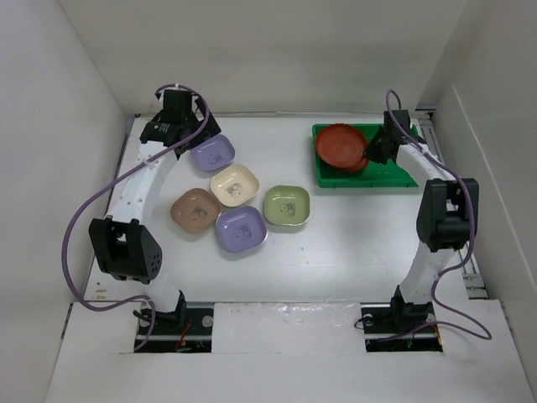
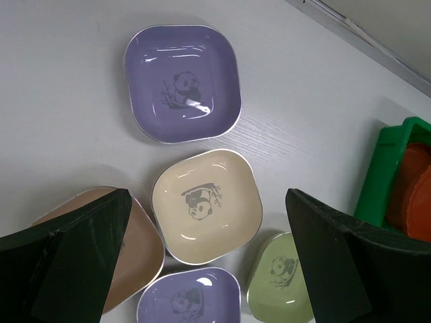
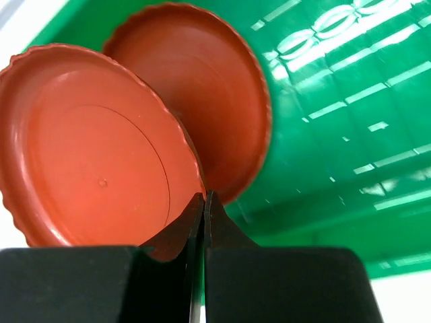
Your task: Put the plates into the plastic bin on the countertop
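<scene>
My left jaws are wide open with nothing in them, over the cream plate (image 2: pixel 205 205) and a purple plate (image 2: pixel 182 82) on the desk (image 1: pixel 352 252). My right jaws are shut tight at the edge of a red plate (image 3: pixel 94 155). It is held partly over the other red plate (image 3: pixel 215 87) in the green bin (image 1: pixel 394 178).

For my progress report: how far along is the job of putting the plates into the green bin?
Done: one red plate is in the green bin. In hand: right tool shut at a second one's rim; left tool open above the cream dish. Left: five square dishes on the countertop.
</scene>
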